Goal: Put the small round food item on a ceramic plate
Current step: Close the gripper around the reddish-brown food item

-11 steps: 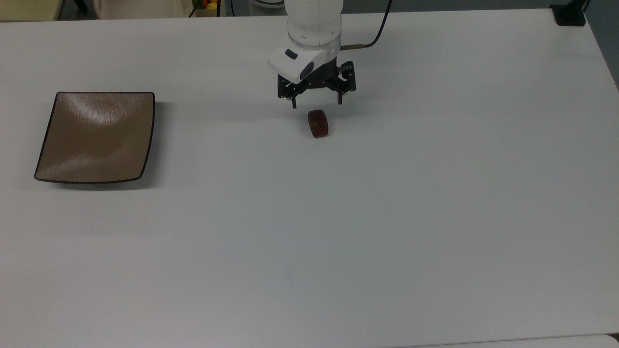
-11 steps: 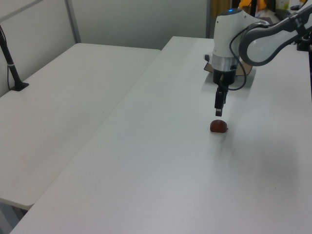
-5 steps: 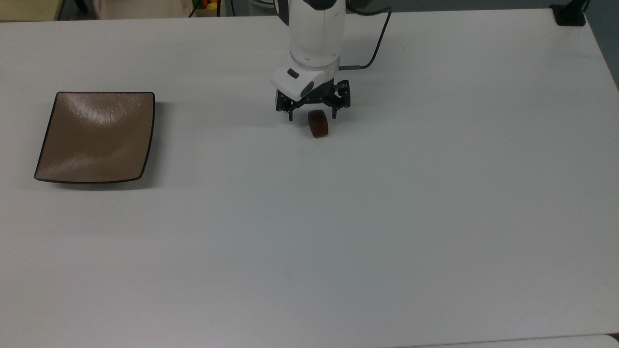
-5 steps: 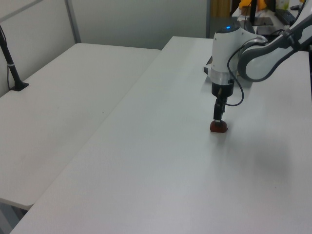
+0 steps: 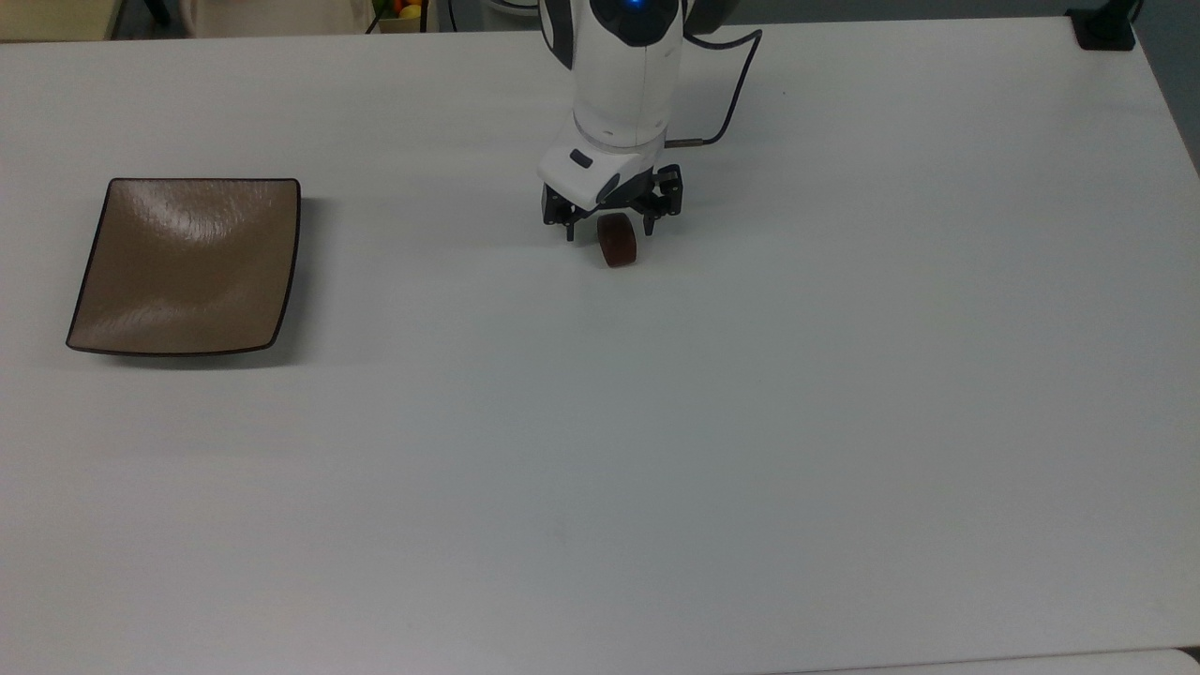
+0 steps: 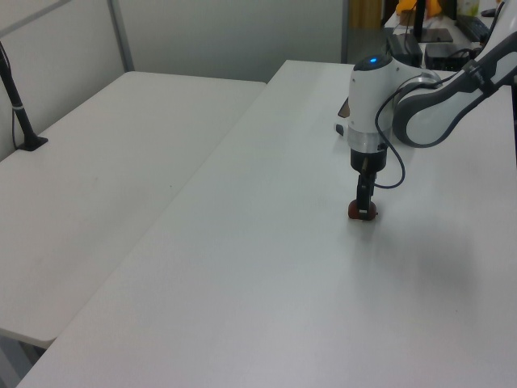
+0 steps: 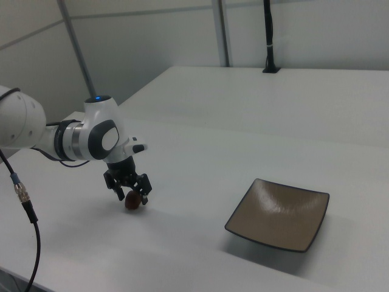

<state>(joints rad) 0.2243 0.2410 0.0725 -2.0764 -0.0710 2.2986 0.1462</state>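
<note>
The gripper (image 5: 607, 229) has descended; its open fingers now straddle the small round food item (image 5: 619, 246). Closing follows; the ceramic plate (image 5: 187, 265) remains empty.

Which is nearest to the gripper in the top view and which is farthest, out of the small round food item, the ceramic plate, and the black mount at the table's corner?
From the gripper:
1. The small round food item, between the open fingers.
2. The ceramic plate, far toward the top view's left.
3. The black mount, at the top view's upper right corner.
</note>
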